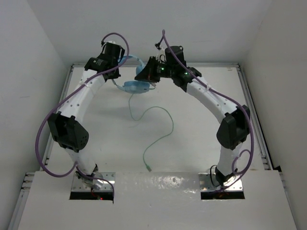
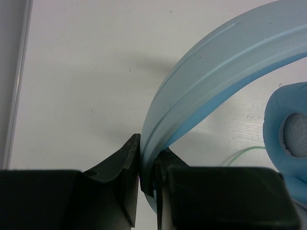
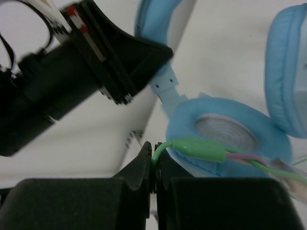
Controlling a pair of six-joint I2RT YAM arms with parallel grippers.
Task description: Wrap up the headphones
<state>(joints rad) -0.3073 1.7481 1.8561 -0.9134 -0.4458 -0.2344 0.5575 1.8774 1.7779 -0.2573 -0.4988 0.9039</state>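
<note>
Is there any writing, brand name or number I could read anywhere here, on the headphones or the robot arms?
None can be read.
The headphones and their cable show no lettering.
A white and red patch at the top left of the right wrist view is too blurred to read.

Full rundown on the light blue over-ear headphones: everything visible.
Light blue plastic over-ear headphones at the far end of the white table. The left gripper is shut on the smooth curved headband; the right gripper pinches the thin pale green cable beside a padded oval ear cup. The rest trails loose toward the near edge.
</note>
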